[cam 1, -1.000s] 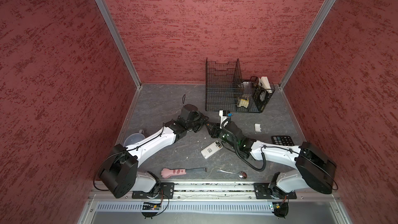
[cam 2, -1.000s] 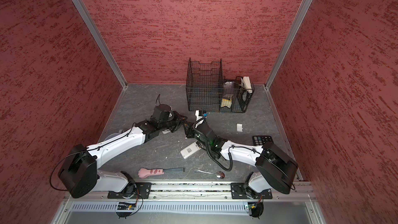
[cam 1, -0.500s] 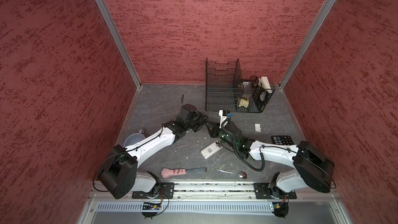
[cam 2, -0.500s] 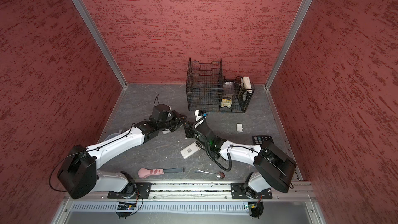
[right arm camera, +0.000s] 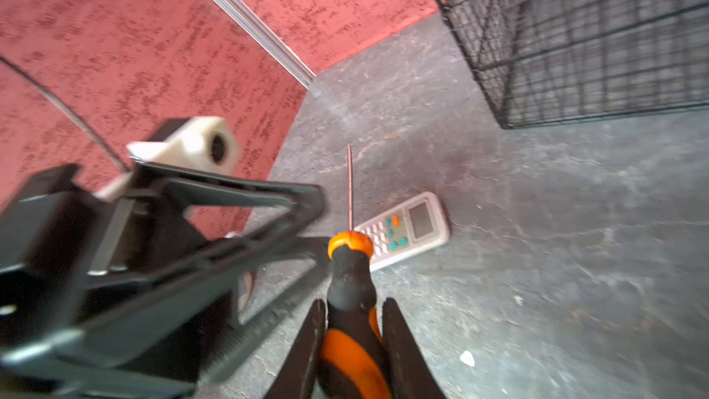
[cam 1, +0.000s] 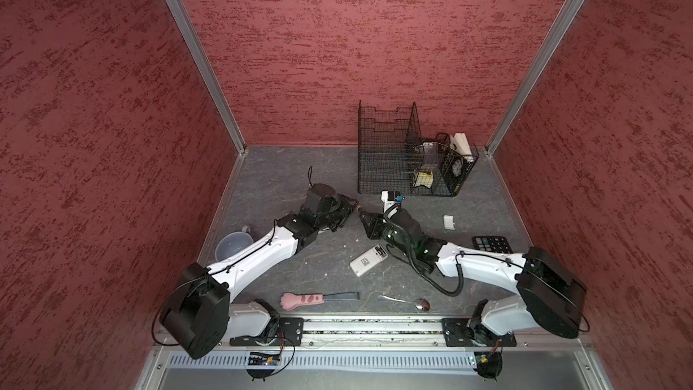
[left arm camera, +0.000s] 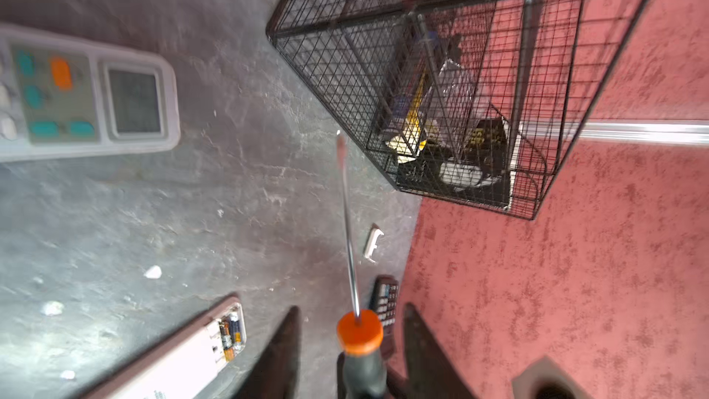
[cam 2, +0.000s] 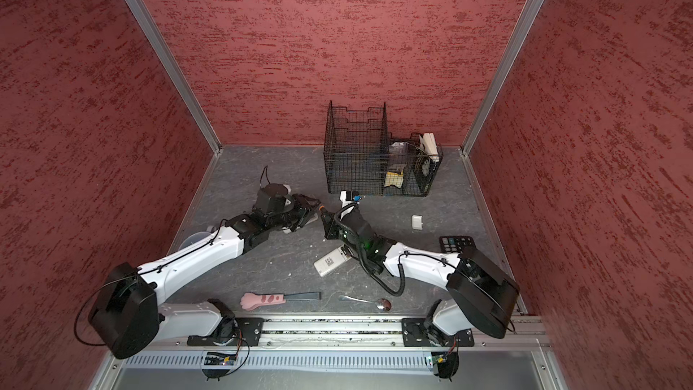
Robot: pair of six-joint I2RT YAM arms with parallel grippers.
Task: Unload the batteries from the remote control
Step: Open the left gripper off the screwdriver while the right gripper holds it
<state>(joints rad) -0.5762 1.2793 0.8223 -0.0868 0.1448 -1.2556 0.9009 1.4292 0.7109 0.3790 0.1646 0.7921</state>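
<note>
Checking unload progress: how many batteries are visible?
2 batteries, side by side in the open compartment of the face-down remote, seen from the left wrist; others may be hidden.

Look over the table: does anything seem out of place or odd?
Yes. One remote lies face down with its battery bay open, and the batteries are still inside. A small white cover, probably its own, lies apart by the calculator. White crumbs lie scattered nearby.

Probably a lab test cell: red textured walls, aluminium rail.
</note>
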